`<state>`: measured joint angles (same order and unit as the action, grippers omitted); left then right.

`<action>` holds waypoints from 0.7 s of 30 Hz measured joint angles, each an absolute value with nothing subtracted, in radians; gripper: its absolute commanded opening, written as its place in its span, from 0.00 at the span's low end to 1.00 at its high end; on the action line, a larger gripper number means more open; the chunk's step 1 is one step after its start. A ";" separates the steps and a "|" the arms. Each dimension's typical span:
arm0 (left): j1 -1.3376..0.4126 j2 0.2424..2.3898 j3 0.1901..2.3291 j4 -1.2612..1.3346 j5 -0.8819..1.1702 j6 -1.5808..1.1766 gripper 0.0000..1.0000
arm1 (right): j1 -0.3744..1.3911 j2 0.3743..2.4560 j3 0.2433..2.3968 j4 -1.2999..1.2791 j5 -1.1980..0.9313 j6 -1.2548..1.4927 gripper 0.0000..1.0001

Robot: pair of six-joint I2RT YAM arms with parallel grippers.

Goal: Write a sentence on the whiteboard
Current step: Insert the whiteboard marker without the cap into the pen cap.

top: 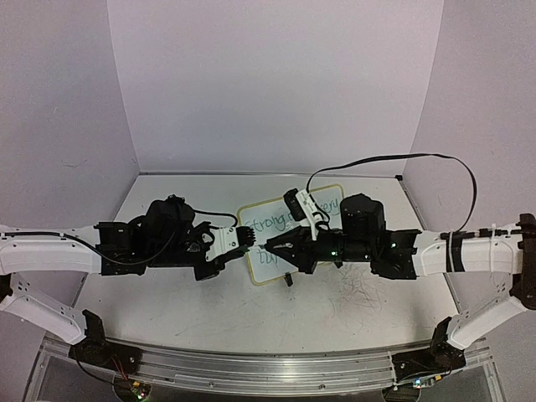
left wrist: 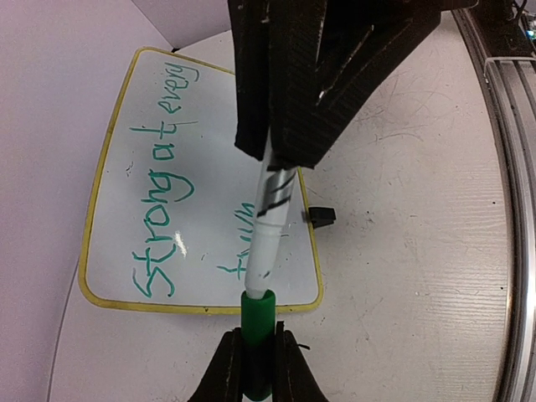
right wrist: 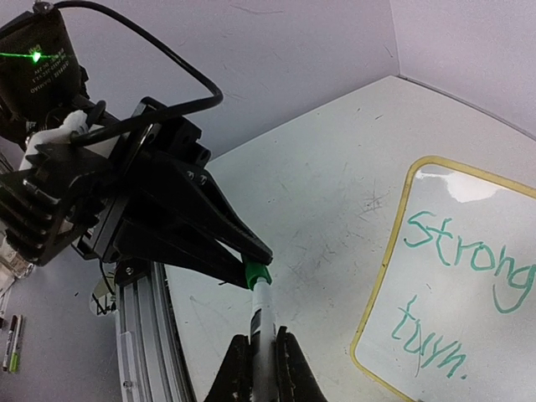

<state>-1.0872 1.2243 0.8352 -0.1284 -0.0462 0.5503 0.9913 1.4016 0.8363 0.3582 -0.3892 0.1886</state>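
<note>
The whiteboard [top: 276, 209] lies flat mid-table, yellow-framed, and also shows in both wrist views [left wrist: 226, 159] [right wrist: 477, 322]. The sentence [left wrist: 172, 180] is in green marker, "Strong at every" above "turn." [right wrist: 429, 339]. The two grippers meet tip to tip over the board's left side. My left gripper [left wrist: 258, 345] is shut on the marker's green cap [left wrist: 258, 322]. My right gripper [right wrist: 261, 345] is shut on the white marker barrel [right wrist: 262, 314]. The barrel's end sits in the cap [right wrist: 257, 274]. In the top view the left gripper [top: 248, 238] and right gripper [top: 272, 247] hide most of the marker.
A black clip foot [left wrist: 319, 216] sticks out from the board's edge. The aluminium rail [left wrist: 512, 159] runs along the table's near edge. Spare markers [right wrist: 10, 345] lie beyond the rail. A black cable [top: 402, 159] loops above the right arm. Purple walls enclose the table.
</note>
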 measured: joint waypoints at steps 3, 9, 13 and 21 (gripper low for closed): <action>-1.088 1.224 0.835 -0.126 -0.043 0.551 0.00 | 0.991 1.429 0.856 0.356 -0.409 0.189 0.00; -1.093 1.224 0.835 -0.131 -0.046 0.551 0.00 | 0.986 1.453 0.878 0.343 -0.444 0.197 0.00; -1.102 1.225 0.835 -0.133 -0.077 0.550 0.00 | 0.980 1.485 0.920 0.307 -0.469 0.213 0.00; -1.151 1.232 0.820 -0.139 -0.178 0.550 0.00 | 0.966 1.555 0.970 0.274 -0.550 0.287 0.00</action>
<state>-1.1507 1.2316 0.8204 -0.1387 -0.1782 0.5501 0.9665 1.5552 0.9703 0.2739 -0.5498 0.2865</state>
